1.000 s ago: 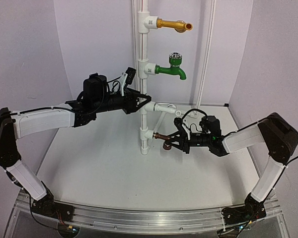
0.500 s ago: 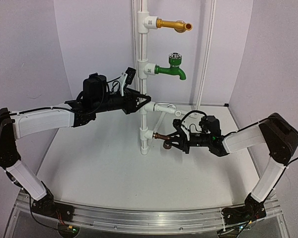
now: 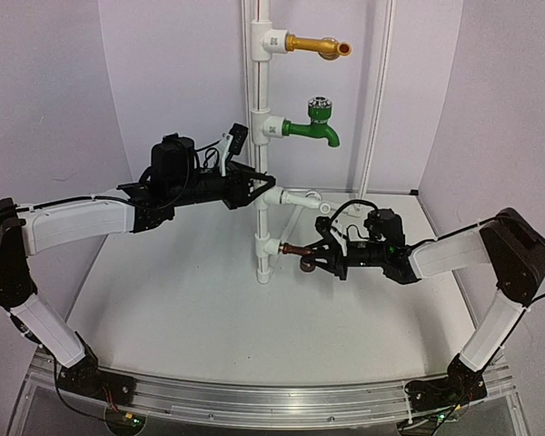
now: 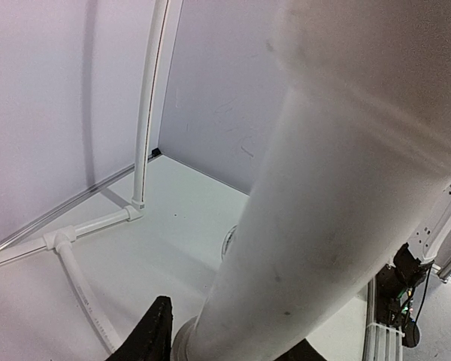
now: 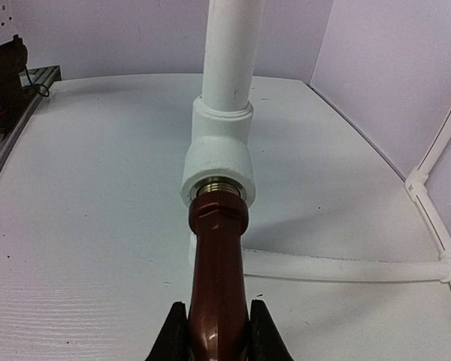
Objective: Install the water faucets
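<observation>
Black-fingered right hand [image 5: 218, 331] is clamped on the brown faucet [image 5: 219, 256], whose threaded end meets the lowest white fitting [image 5: 218, 169] of the upright pipe [image 3: 262, 91]. The left hand [image 3: 254, 195] is closed around that pipe higher up. Both grips match a second ago; only the right elbow has drifted slightly outward. A green faucet [image 3: 313, 129] and a gold faucet [image 3: 316, 44] sit mounted above, over the desk [image 3: 191, 318].

A robotics lab booth: bare pale walls [image 3: 168, 73], aluminium mounting rail [image 3: 272, 401].
</observation>
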### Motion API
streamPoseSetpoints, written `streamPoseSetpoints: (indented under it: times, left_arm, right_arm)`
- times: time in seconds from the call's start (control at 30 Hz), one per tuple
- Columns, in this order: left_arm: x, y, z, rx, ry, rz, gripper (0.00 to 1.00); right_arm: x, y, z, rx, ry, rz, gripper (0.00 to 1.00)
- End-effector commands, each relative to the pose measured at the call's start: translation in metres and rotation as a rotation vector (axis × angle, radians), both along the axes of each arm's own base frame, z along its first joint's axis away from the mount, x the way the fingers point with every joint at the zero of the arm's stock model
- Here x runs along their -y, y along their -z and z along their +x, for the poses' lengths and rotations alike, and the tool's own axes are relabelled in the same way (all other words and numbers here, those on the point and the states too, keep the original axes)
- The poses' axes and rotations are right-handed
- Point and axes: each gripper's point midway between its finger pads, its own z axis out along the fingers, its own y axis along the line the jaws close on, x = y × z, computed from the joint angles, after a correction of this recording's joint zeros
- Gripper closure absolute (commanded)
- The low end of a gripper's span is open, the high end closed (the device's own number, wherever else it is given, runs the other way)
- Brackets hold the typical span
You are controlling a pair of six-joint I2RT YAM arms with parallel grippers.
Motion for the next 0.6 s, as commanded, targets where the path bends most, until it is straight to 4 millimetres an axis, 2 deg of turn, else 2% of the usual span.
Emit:
streamPoseSetpoints:
  times: [0.0, 0.57]
  left_arm:
    - [0.005, -0.026, -0.036, -0.102, 0.113, -0.061, 1.0]
    - [0.005, -0.022, -0.04, -0.097, 0.114, -0.047, 1.0]
  right_arm:
    - [-0.012, -0.039, 0.012, 0.059, 0.004, 0.122, 1.0]
    - [-0.025, -0.04, -0.001, -0.202, -0.085, 0.22, 1.0]
